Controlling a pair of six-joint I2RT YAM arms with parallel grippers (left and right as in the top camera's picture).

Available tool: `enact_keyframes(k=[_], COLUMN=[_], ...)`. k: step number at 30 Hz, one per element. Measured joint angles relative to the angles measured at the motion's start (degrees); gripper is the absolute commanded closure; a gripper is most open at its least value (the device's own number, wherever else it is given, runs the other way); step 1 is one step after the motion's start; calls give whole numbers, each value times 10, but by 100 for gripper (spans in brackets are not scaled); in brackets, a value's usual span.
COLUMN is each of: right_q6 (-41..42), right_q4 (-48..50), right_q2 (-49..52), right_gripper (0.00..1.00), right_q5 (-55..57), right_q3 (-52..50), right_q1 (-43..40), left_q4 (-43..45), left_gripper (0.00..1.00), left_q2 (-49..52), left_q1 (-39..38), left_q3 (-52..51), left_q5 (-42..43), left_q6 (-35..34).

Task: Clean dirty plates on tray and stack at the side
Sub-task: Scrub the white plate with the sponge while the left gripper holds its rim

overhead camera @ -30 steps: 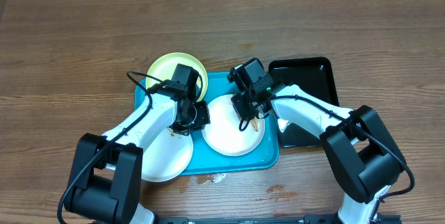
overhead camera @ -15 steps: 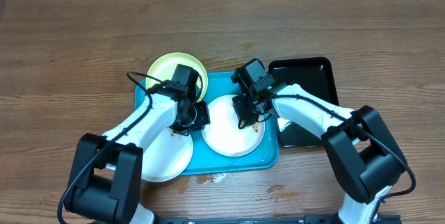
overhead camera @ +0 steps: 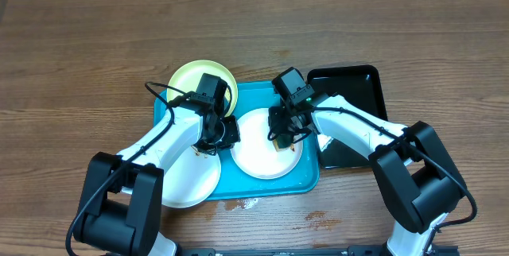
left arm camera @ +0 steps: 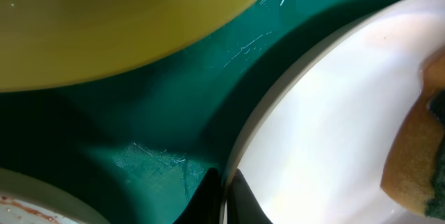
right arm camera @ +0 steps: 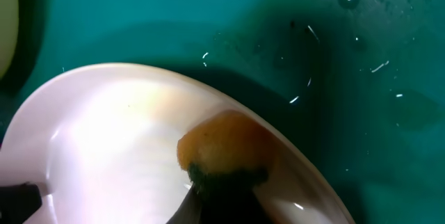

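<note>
On the tray (overhead camera: 256, 95), left claw (overhead camera: 228, 133) pinches white plate (overhead camera: 258, 159).

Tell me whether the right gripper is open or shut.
Shut: the right gripper pinches a sponge against the plate.

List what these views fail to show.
Overhead: left arm covers part of the left white plate; its smears are unreadable.
Overhead: right gripper partly hides the sponge.
Left wrist: the frame edge cuts off the sponge; the bottom edge crops the left gripper at the middle plate rim.
</note>
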Motion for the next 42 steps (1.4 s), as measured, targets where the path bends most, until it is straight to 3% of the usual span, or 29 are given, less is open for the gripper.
enact_keyframes(k=[13,28,34,42], right_q6=[42,71,158,324], right_q4=[-68,-142,-196,-224], right_q2=[-30,-47,-47,-47], right_gripper=[96,96,96,96], right_q5=[-83,-254,-252,-148], right_q3=[71,74,74,73], right_q1=[-55,-86,-86,-80], left_q4=[3,7,10,10], left_gripper=[96,96,96,96], left_q2=[0,0,0,0], left_q1=[0,0,0,0], left_q3=[0,0,0,0], left_q5=[-6,-7,-7,-7], left_q6=[-13,-22,-26,-26])
